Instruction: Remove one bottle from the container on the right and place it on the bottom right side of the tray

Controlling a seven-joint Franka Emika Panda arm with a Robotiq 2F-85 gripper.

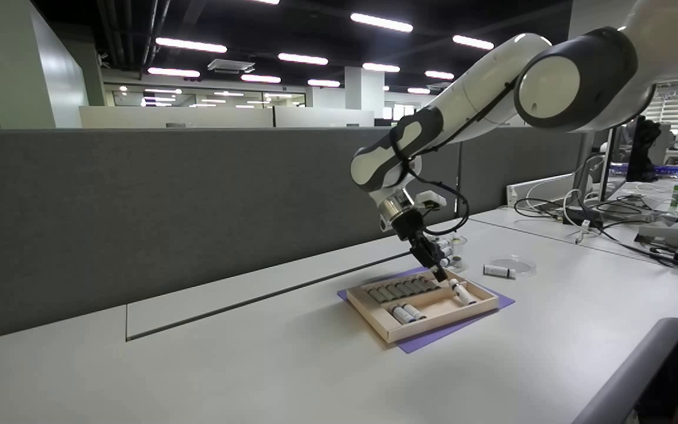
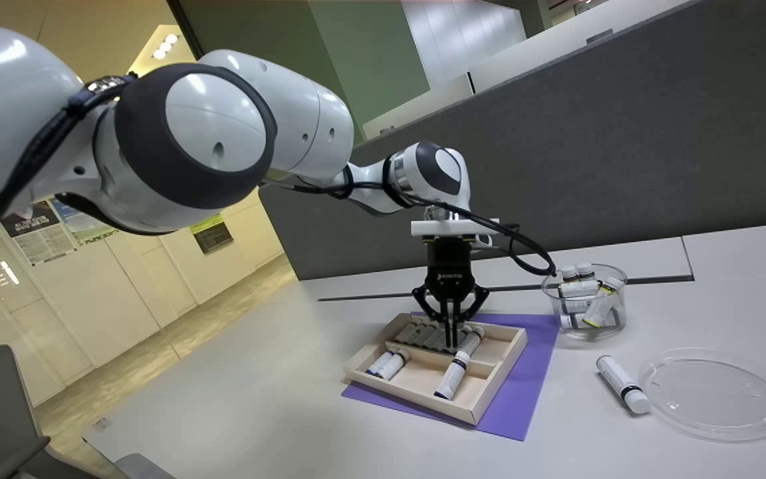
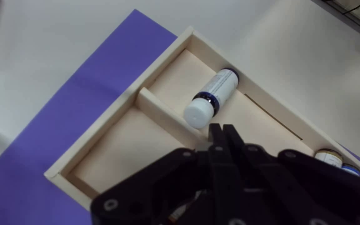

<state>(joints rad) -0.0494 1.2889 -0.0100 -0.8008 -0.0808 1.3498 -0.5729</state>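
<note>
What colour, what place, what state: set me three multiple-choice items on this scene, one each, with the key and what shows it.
1. What colour is the sheet under the tray?
A. Green
B. Purple
C. Red

2. Where does the round clear dish lie?
A. In the tray
B. On that sheet
C. On the table, beside a loose bottle

3. How is the gripper?
A. Shut, holding nothing
B. Wide open
C. Shut on a bottle

1 B: the sheet shows purple in all three views.
2 C: in both exterior views the dish lies outside the tray.
3 A: the wrist view shows its jaws meeting, nothing between.
</note>
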